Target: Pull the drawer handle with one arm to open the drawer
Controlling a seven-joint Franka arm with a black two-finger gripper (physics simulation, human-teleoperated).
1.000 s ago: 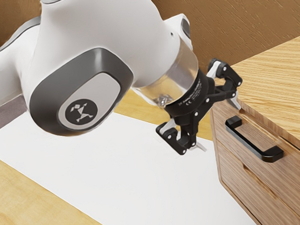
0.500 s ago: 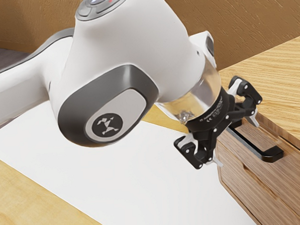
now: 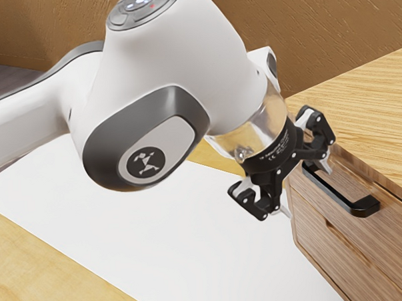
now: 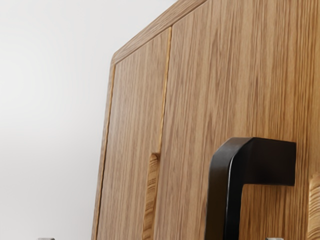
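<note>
A wooden cabinet (image 3: pixel 369 110) stands at the exterior view's right. Its top drawer (image 3: pixel 318 211) carries a black bar handle (image 3: pixel 344 197). My black gripper (image 3: pixel 304 188) is open and right at the handle's near end, one finger (image 3: pixel 321 155) above it and the other (image 3: pixel 273 207) below, by the drawer's corner. That end of the handle is hidden behind my hand. In the wrist view the handle (image 4: pixel 235 180) and the drawer front (image 4: pixel 200 100) are very close ahead. The drawer has not come out yet.
A second drawer (image 3: pixel 339 268) sits under the top one. The cabinet stands on a white surface (image 3: pixel 158 239) that stretches to the exterior view's left, with a wooden tabletop (image 3: pixel 40 277) at the lower left. A brown wall (image 3: pixel 329 25) is behind.
My hand travelled toward the exterior view's right to reach the handle's near end, then eased slightly back to the left. The fingers stayed apart throughout.
</note>
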